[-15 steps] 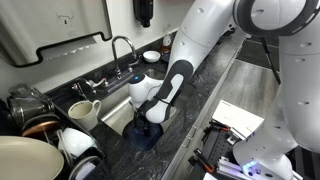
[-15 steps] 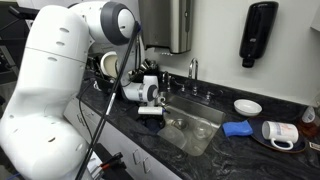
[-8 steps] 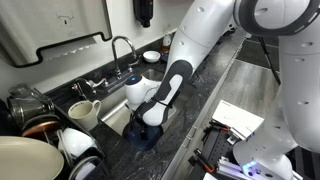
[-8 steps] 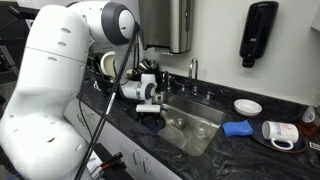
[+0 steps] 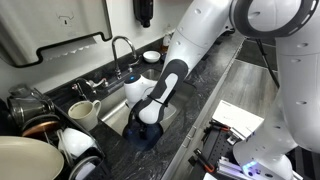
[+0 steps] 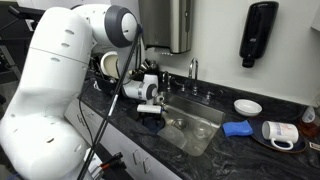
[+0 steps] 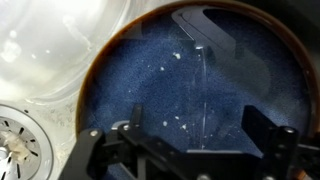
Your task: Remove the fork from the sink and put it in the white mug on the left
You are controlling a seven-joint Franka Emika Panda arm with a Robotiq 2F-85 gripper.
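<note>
The fork shows in the wrist view as a thin silvery piece lying on a blue speckled plate with a brown rim, inside the sink. My gripper hangs just above the plate, open, with the fork between its dark fingers. In both exterior views the gripper is low in the sink. The cream-white mug stands upright on the dark counter beside the basin, handle out. I cannot make out the fork in the exterior views.
A clear glass bowl lies beside the plate, and the drain is near it. The chrome faucet stands behind the basin. Stacked dishes crowd the counter past the mug. A blue sponge and a tipped white cup lie further along.
My gripper has shifted slightly toward the mug side. Nothing else has moved.
</note>
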